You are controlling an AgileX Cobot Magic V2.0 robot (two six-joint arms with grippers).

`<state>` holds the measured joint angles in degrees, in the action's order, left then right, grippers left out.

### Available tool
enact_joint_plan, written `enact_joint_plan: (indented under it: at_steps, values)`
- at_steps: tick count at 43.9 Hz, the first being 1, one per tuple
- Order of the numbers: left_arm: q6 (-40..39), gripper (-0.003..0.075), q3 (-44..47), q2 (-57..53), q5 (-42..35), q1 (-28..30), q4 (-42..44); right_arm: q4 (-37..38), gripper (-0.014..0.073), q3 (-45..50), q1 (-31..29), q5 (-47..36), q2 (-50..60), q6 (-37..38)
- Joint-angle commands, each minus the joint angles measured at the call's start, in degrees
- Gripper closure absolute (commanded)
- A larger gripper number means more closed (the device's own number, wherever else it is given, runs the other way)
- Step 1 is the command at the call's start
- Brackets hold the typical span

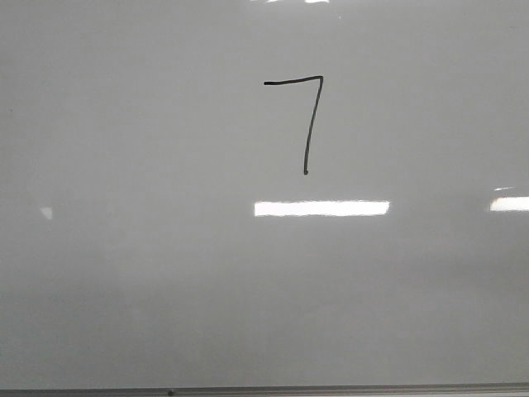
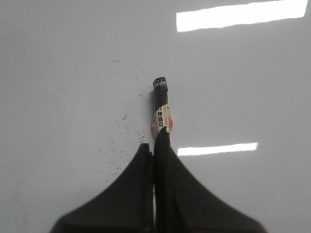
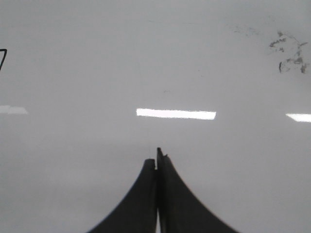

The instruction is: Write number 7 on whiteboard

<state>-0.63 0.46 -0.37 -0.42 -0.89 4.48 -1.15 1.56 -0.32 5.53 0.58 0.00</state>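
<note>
A thin black number 7 (image 1: 307, 116) is drawn on the upper middle of the glossy pale whiteboard (image 1: 149, 289). No gripper shows in the front view. In the left wrist view my left gripper (image 2: 154, 141) is shut on a marker (image 2: 161, 109) with a black cap and a white and red label, which sticks out past the fingertips over the board. In the right wrist view my right gripper (image 3: 156, 160) is shut and empty over the bare board (image 3: 97, 73). A corner of a black stroke (image 3: 2, 57) shows at that view's edge.
A thin metal edge strip (image 1: 264, 389) runs along the board's bottom. Bright rectangular light reflections (image 1: 321, 208) lie on the board. Faint ink specks (image 2: 121, 126) lie beside the marker, and dark smudges (image 3: 289, 53) show in the right wrist view.
</note>
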Motion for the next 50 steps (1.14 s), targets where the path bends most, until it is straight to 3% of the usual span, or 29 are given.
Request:
enact_joint_plan:
  at_steps: [1,50]
  values:
    - [0.1,0.0741,0.8,-0.8,-4.9,-0.4,-0.2,0.5,0.0662,-0.1,-0.4,-6.0,1.1,0.7]
    - [0.1,0.0741,0.8,-0.8,-4.9,-0.4,-0.2,0.5,0.0662,-0.2,-0.4,-7.0,1.1,0.7]
